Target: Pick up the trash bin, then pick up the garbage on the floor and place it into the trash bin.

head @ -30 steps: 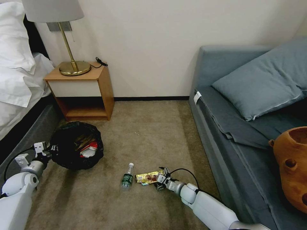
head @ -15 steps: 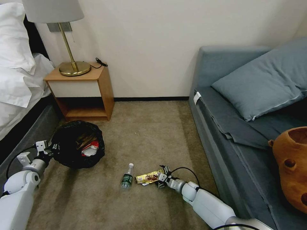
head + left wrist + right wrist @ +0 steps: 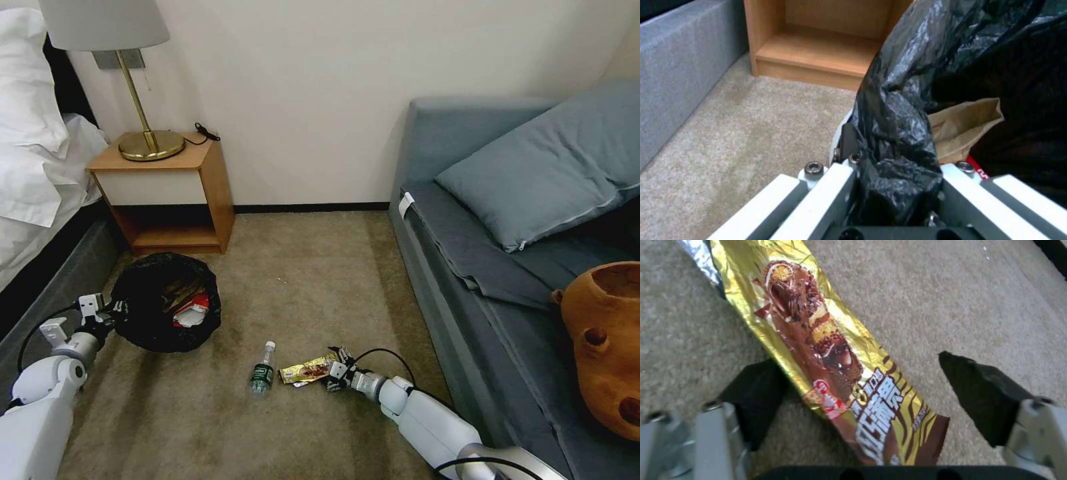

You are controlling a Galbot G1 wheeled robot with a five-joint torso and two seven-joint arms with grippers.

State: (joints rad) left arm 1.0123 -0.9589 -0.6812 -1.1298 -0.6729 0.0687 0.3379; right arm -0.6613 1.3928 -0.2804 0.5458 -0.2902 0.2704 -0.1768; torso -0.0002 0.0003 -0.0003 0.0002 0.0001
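The trash bin (image 3: 167, 310), lined with a black bag, stands on the carpet at the left. My left gripper (image 3: 107, 315) is shut on its rim, pinching bag and rim (image 3: 893, 166) between the fingers. Inside lie a brown paper bag (image 3: 965, 126) and a red-and-white packet (image 3: 193, 310). On the floor lie a gold-brown snack bar wrapper (image 3: 307, 370) and a small clear bottle (image 3: 263, 370) with a green label. My right gripper (image 3: 335, 375) sits low on the carpet, open. Its fingers (image 3: 755, 396) straddle the wrapper's (image 3: 831, 350) near end without closing on it.
A wooden nightstand (image 3: 167, 193) with a brass lamp (image 3: 137, 100) stands against the wall behind the bin. A bed (image 3: 40, 173) runs along the left. A grey sofa (image 3: 467, 267) with a pillow and a brown plush toy (image 3: 600, 340) borders the right.
The head view has shifted a little. My right arm has stretched lower along the carpet, its gripper staying at the wrapper's end. The left gripper keeps its hold on the bin.
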